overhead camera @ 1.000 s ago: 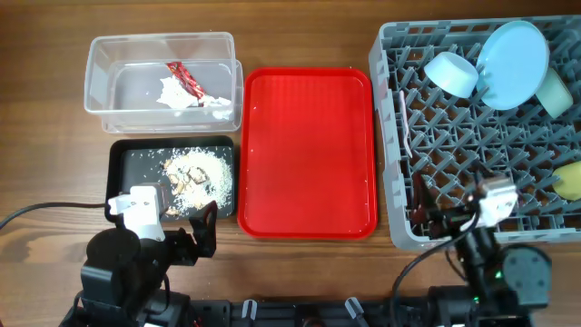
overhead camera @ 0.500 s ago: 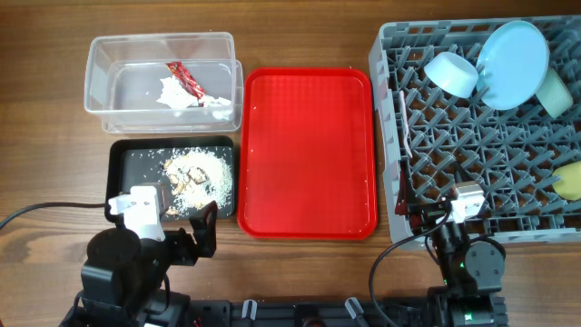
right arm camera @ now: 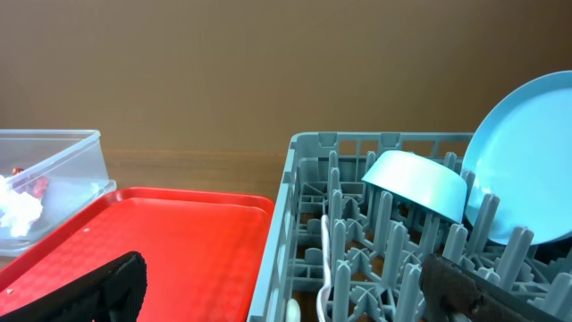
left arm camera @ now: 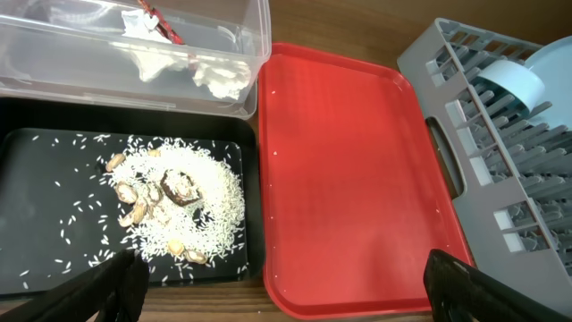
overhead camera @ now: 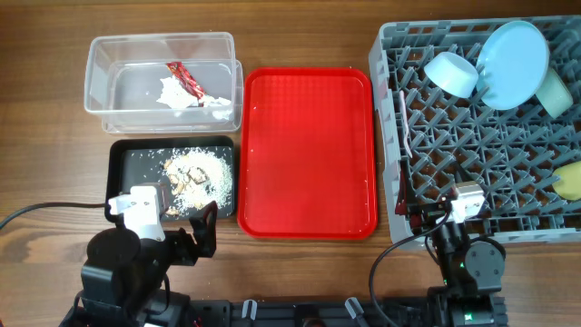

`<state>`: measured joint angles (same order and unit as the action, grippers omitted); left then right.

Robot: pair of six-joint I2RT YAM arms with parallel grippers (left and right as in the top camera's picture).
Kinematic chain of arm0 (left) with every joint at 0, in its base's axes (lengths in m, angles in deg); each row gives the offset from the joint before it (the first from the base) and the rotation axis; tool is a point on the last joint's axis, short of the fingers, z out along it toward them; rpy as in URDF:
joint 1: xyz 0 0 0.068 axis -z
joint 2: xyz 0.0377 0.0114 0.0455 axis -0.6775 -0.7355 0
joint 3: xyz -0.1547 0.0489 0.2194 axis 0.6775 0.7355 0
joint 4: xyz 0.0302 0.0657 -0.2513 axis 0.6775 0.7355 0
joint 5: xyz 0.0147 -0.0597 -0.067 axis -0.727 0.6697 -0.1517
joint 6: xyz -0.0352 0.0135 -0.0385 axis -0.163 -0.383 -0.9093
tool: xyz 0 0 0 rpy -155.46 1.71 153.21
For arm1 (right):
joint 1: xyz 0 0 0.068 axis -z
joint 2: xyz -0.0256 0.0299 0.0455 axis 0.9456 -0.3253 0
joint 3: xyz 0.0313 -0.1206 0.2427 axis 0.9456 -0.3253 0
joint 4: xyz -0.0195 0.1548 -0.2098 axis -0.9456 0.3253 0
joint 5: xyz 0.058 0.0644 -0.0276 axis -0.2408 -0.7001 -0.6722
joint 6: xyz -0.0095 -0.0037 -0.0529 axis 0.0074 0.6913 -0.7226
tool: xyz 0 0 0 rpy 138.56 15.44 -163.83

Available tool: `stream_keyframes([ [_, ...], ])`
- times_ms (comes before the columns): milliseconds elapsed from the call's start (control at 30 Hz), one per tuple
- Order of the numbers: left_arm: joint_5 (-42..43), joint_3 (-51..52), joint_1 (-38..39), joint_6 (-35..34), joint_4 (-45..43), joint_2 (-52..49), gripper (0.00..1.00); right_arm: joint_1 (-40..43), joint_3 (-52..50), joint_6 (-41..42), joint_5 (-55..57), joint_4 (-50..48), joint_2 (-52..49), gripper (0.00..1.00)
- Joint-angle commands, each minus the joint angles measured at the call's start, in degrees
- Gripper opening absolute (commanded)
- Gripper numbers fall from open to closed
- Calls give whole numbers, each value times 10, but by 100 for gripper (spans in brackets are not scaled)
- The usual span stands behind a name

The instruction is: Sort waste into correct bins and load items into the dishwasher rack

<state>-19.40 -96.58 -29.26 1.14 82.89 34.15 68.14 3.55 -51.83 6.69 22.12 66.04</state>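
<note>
The clear tub (overhead camera: pixel 132 86) holds the red wrapper (overhead camera: pixel 186 80) and white tissue (overhead camera: pixel 177 93). The black tray (overhead camera: pixel 136 163) holds the food scraps (overhead camera: pixel 195 173). The grey rack (overhead camera: pixel 472 145) holds the pale blue plate (overhead camera: pixel 513 53), pale blue bowl (overhead camera: pixel 451 73), mint-green bowl (overhead camera: pixel 554 91), yellow cup (overhead camera: pixel 569 180) and white cutlery (right arm camera: pixel 328 259) at its left side. My left gripper (left arm camera: pixel 286 295) is open and empty, high over the table's front edge by the black tray. My right gripper (right arm camera: pixel 286 286) is open and empty at the rack's front left corner.
A flat red serving tray (overhead camera: pixel 309 150) lies bare between the bins and the rack. A black cable (overhead camera: pixel 45 211) runs across the table at the front left.
My right arm moved down and slightly to the left, then stayed still. The left arm has not moved.
</note>
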Motion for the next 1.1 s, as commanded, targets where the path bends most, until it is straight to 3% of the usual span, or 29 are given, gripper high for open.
stream_keyframes([
  [0,-8,10,-28,8,7,10,100,-2,0,-5,10,-1,-2,100],
  [67,-8,41,-51,8,-21,35,100,-2,0,-5,10,-1,-2,100],
  [200,-5,207,-91,7,-177,144,100,-2,0,-5,10,-1,-2,100],
  [433,-8,426,-99,20,-554,216,100,-2,0,-5,10,-1,-2,100],
  [500,-3,436,-99,74,-551,219,100,-2,0,-5,10,-1,-2,100],
  [533,11,436,-99,64,-510,219,100,-2,0,-5,10,-1,-2,100],
  [1067,14,436,-99,63,-514,216,100,-2,0,-5,10,-1,-2,100],
])
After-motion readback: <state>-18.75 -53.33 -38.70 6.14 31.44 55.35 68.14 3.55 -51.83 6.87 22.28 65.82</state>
